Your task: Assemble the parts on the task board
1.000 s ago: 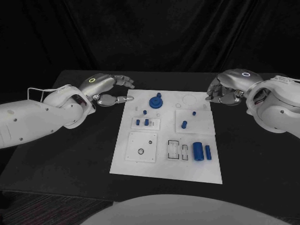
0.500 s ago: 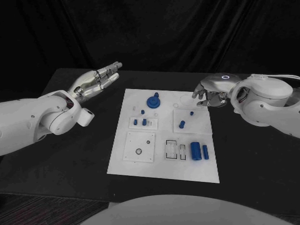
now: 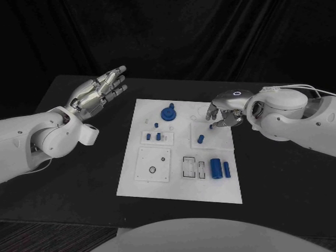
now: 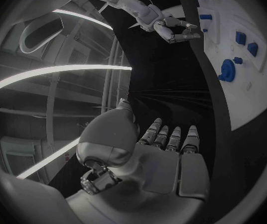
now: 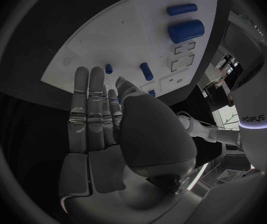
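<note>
1. Compared with a second ago, the left hand (image 3: pixel 98 90) has been raised higher above the table and turned palm-up, well clear of the task board (image 3: pixel 138 181), at about ten o'clock from it. Its fingers are stretched out and apart, and nothing is held.
2. Over the same second the right hand (image 3: pixel 222 111) has been brought inward from the board's two o'clock corner, and is now seen above the board's upper right part. Its fingers are curled downward; whether anything is pinched between them cannot be told.
3. From this it is judged that the right hand is being set up for the next pick, while the left is kept out of the way.
4. The small blue peg (image 3: pixel 200 139) lies on the board just at seven o'clock from the right hand. Its long axis runs roughly twelve to six o'clock.
5. The large blue cylinder (image 3: pixel 216 169) and the slimmer one beside it (image 3: pixel 226 168) lie flat at the board's lower right, long axes also twelve to six.
6. The blue knobbed part (image 3: pixel 168 112) stands near the board's top centre.
</note>
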